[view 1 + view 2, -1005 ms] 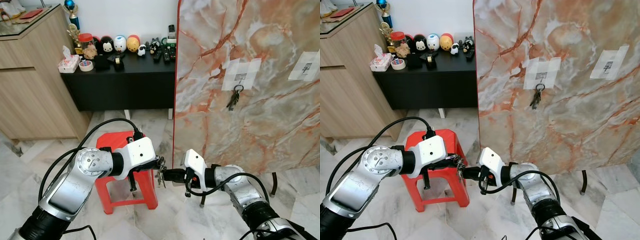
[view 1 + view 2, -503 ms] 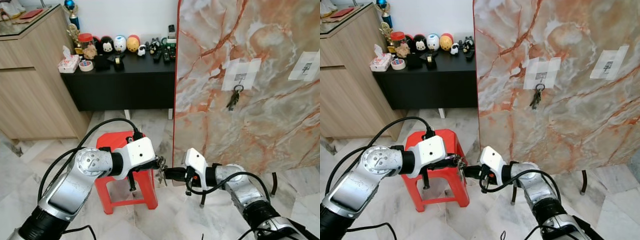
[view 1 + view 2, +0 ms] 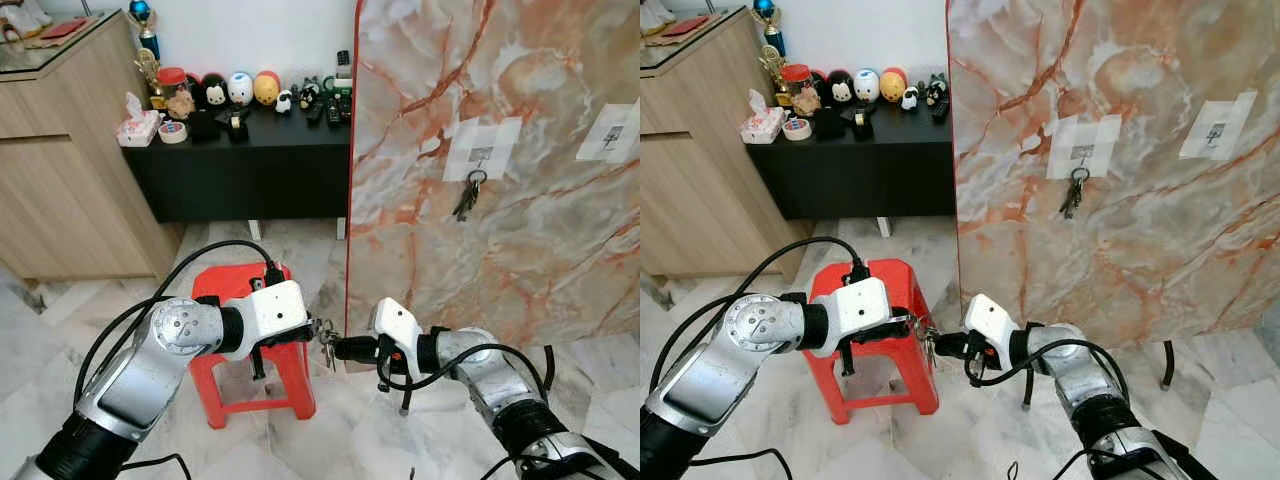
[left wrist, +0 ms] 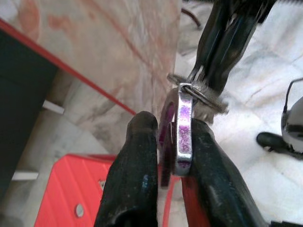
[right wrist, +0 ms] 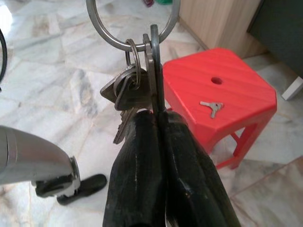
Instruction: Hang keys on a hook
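A bunch of keys [image 3: 325, 342] on a metal ring [image 5: 132, 23] hangs low in front of the red stool [image 3: 228, 288], held between both grippers. My left gripper [image 3: 316, 329] is shut on the metal ring of the bunch. From the other side, my right gripper [image 3: 339, 347] is shut on a key [image 5: 155, 71], with the ring and the remaining keys [image 5: 124, 97] beyond its fingertips. On the marble panel [image 3: 520, 250], a taped hook [image 3: 481, 156] carries another key set [image 3: 466, 198]. A second taped hook [image 3: 610, 134] to its right is bare.
A single small key [image 5: 210, 108] lies on the stool's top. A black sideboard [image 3: 240, 165] with figurines stands behind, and a wooden cabinet [image 3: 60, 170] is on the left. The floor is pale marble tile [image 3: 330, 440]. A black stand leg [image 3: 546, 368] props the panel.
Both grippers stay joined at the key bunch. The left forearm has sunk a little and the right wrist has shifted slightly right.
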### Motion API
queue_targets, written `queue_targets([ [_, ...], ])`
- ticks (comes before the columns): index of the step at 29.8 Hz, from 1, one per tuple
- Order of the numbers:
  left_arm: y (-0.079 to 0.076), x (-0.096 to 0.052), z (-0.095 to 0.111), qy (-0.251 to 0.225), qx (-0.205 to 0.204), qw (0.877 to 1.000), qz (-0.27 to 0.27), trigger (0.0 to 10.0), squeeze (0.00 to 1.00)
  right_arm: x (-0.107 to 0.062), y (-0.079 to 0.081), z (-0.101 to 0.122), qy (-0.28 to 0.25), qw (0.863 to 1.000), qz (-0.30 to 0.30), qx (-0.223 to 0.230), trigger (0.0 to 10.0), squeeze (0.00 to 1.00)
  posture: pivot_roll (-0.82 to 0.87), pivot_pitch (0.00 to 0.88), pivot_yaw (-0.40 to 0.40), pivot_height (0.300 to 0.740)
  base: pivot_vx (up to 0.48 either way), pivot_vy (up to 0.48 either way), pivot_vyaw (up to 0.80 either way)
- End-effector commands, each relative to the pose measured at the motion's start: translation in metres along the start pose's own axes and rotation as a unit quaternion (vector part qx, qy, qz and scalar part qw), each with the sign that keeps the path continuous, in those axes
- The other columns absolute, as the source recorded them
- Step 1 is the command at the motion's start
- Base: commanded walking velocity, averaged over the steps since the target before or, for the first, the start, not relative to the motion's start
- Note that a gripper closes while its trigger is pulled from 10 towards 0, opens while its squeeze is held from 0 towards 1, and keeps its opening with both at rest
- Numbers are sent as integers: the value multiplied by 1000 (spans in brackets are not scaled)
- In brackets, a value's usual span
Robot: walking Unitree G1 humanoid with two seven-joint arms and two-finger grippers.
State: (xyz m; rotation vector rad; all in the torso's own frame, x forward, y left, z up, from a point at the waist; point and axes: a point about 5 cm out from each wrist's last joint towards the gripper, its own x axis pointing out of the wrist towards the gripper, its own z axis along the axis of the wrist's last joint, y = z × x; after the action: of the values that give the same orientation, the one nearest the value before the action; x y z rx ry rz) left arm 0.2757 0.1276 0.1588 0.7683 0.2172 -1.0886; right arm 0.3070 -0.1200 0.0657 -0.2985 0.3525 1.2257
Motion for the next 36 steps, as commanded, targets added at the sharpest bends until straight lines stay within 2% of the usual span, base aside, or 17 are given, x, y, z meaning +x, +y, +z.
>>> queue_targets([
  [1, 0, -1, -7, 23, 16, 1000, 2, 10000, 1000, -2, 0, -3, 15, 1000, 4, -5, 0, 0, 41, 21, 18, 740, 0, 0, 0],
  [4, -1, -1, -15, 36, 14, 999, 5, 10000, 1000, -3, 0, -6, 20, 1000, 6, -4, 0, 0, 36, 28, 14, 740, 0, 0, 0],
  [12, 0, 0, -17, 29, 7, 1000, 10, 10000, 1000, -5, 3, -10, 30, 999, 15, -2, 0, 0, 36, 34, 11, 740, 0, 0, 0],
  [17, 1, -2, -30, 43, -6, 999, 22, 10000, 1000, -8, 5, -19, 54, 998, 19, 5, 0, 0, 36, 35, 11, 740, 0, 0, 0],
  [18, 5, -3, -36, 41, -22, 998, 51, 10000, 898, -9, 4, -26, 63, 998, 2, 21, 0, 0, 36, 35, 11, 740, 0, 0, 0],
  [19, 9, -4, -40, 34, -41, 996, 74, 10000, 0, -10, 3, -31, 67, 997, -14, 37, 0, 0, 36, 35, 11, 740, 0, 0, 0],
  [21, 10, -4, -42, 31, -47, 995, 80, 10000, 0, -10, 3, -32, 68, 997, -20, 42, 0, 0, 36, 35, 11, 740, 0, 0, 0],
  [23, 16, -3, -61, 35, -83, 986, 139, 10000, 0, -11, 4, -43, 66, 993, -55, 83, 0, 0, 38, 39, 7, 740, 0, 0, 0],
  [25, 13, -2, -84, 59, -121, 974, 179, 10000, 0, -10, 6, -53, 57, 985, -96, 131, 0, 0, 35, 39, 6, 740, 0, 0, 0],
  [27, 7, 0, -97, 67, -147, 968, 192, 10000, 0, -10, 8, -59, 52, 979, -120, 158, 0, 0, 37, 40, 6, 740, 0, 0, 0],
  [28, -1, 1, -110, 79, -184, 958, 204, 10000, 0, -10, 12, -67, 44, 968, -148, 196, 0, 0, 36, 39, 6, 740, 0, 0, 0],
  [29, -1, 1, -110, 79, -184, 958, 204, 10000, 0, -10, 12, -67, 44, 968, -148, 196, 0, 0, 36, 39, 6, 740, 0, 0, 0],
  [30, -11, 2, -126, 102, -212, 947, 216, 10000, 0, -10, 16, -78, 45, 952, -187, 240, 0, 0, 34, 44, 5, 740, 0, 0, 0],
  [33, -29, 3, -152, 147, -243, 930, 234, 10000, 0, -12, 25, -97, 46, 910, -257, 321, 0, 0, 34, 43, 5, 740, 0, 0, 0],
  [34, -38, 5, -160, 156, -248, 926, 236, 10000, 0, -13, 29, -105, 41, 886, -293, 358, 0, 0, 25, 47, 6, 740, 0, 0, 0],
  [35, -38, 5, -160, 156, -248, 926, 236, 10000, 0, -13, 29, -105, 41, 886, -293, 358, 0, 0, 25, 47, 6, 740, 0, 0, 0],
  [36, -49, 6, -172, 166, -298, 904, 257, 10000, 0, -21, 31, -118, 47, 831, -372, 411, 0, 0, 30, 45, 8, 740, 0, 0, 0],
])
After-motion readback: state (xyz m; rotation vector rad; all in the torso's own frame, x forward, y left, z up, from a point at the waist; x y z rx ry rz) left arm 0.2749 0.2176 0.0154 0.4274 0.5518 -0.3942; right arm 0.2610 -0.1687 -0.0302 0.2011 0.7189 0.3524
